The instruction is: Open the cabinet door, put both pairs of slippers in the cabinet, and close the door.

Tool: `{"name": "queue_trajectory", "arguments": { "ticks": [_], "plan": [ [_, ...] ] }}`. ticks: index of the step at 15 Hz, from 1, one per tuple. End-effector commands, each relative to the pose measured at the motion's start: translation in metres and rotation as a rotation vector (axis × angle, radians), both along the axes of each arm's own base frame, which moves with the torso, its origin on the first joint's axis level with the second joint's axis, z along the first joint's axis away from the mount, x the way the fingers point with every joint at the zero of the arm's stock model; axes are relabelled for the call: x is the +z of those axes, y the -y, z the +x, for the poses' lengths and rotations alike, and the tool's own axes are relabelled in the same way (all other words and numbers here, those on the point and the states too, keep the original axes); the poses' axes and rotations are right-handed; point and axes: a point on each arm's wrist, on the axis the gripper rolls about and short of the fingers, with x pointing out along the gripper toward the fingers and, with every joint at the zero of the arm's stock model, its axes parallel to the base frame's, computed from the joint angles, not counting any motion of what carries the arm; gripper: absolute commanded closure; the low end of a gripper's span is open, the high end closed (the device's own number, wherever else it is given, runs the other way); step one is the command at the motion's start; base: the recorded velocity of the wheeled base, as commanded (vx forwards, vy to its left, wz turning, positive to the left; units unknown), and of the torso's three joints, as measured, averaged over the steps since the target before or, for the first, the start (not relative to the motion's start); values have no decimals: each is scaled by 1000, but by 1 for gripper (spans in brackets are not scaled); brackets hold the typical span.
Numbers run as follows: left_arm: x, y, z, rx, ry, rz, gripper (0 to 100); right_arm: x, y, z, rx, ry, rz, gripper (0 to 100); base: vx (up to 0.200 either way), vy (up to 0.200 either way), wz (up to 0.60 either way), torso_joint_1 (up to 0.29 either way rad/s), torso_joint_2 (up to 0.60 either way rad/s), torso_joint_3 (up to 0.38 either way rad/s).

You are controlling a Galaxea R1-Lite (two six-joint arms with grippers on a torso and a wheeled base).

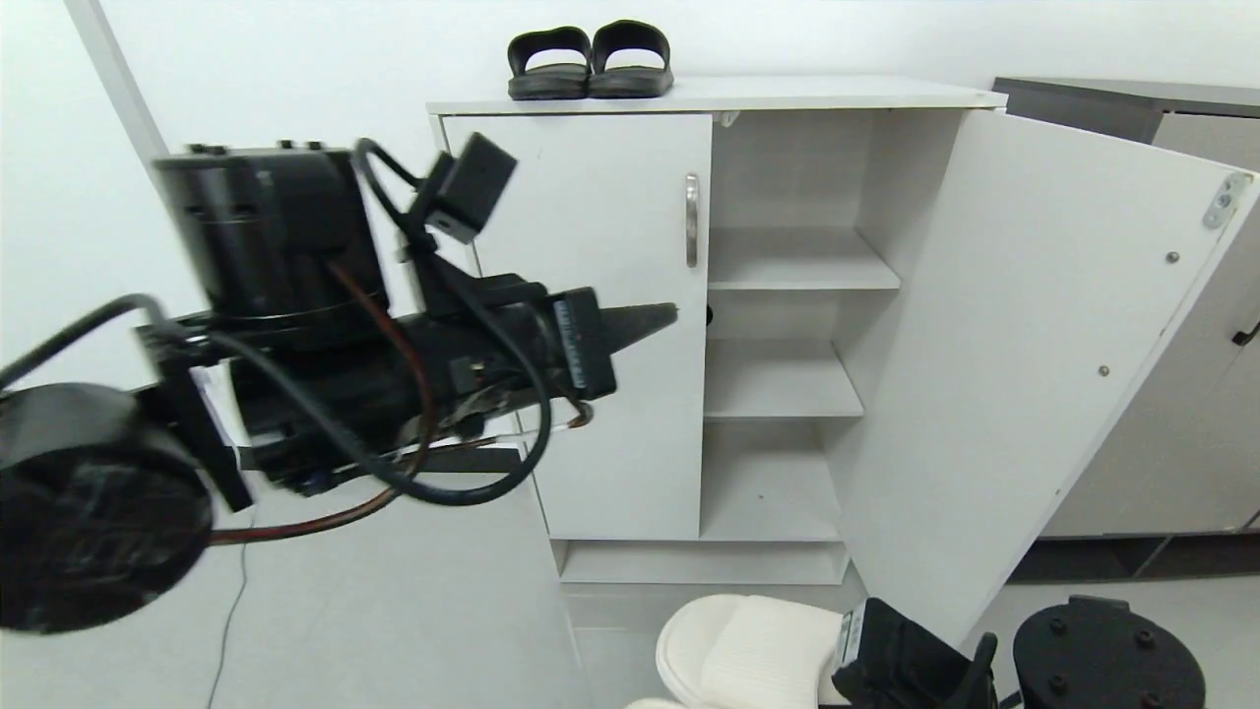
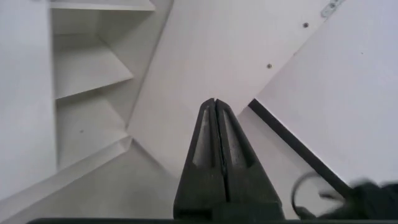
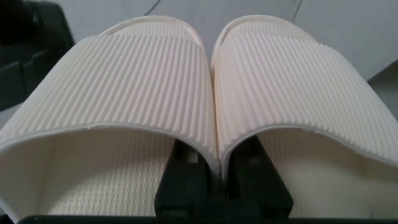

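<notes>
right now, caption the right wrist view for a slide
Right hand grips the cream slippers, side by side, by their inner straps.

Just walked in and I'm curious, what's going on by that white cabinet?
The right pincer is clamped on a pair of cream ribbed foam slippers, low in front of the white wooden cabinet, whose right door stands open. The left pincer, shut and empty, is raised before the shut left door. A pair of black rubber slide slippers sits on the cabinet top.

We are seeing a plain, office-like room. A white shoe cabinet [image 1: 610, 453] and a grey cabinet [image 1: 1181, 443] are standing along a bare white wall [image 1: 295, 59].
</notes>
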Motion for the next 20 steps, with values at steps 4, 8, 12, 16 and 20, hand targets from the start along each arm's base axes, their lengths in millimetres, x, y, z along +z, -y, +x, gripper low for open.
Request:
{"name": "queue_trajectory", "arguments": {
  "ticks": [4, 8, 12, 16, 20],
  "plan": [
    [-20, -116, -129, 280, -15, 19, 100, -5, -20, 34, -208, -15, 56, 100, 0, 0, 0, 0, 0, 0],
    [-57, -164, -202, 656, -60, 97, 100, 0, -45, 76, -528, 39, 128, 100, 0, 0, 0, 0, 0, 0],
    [-110, -179, -250, 912, 80, 143, 100, 11, -44, 112, -792, 119, 140, 100, 0, 0, 0, 0, 0, 0],
    [-148, -180, -252, 1130, 60, 238, 100, -1, -50, 140, -965, 136, 114, 100, 0, 0, 0, 0, 0, 0],
    [-182, -176, -251, 1226, 48, 301, 100, 0, -50, 140, -967, 137, 117, 100, 0, 0, 0, 0, 0, 0]
  ]
}}
